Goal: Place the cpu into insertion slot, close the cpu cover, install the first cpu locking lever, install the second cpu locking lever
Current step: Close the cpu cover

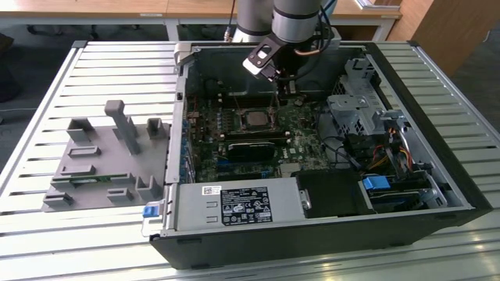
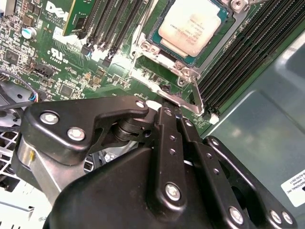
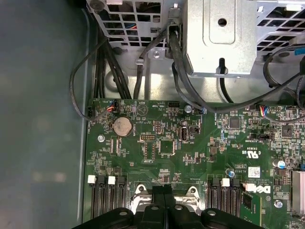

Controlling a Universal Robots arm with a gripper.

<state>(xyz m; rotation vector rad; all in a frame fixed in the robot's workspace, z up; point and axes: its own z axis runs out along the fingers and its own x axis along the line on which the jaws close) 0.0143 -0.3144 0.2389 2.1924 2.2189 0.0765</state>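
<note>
Cpu [image 2: 193, 24] just beyond gripper [image 2: 171, 109]

Arm [image 1: 297, 17] fr. above, fingers [image 2: 167, 143] together

My arm [image 1: 295, 17] is a silver-grey tube ending in a black wrist block [image 1: 262, 58] with a pale face. My pincer [image 2: 172, 112] is matte black, built of rounded link plates [image 2: 90, 125] studded with silver screws [image 2: 172, 191].
</note>
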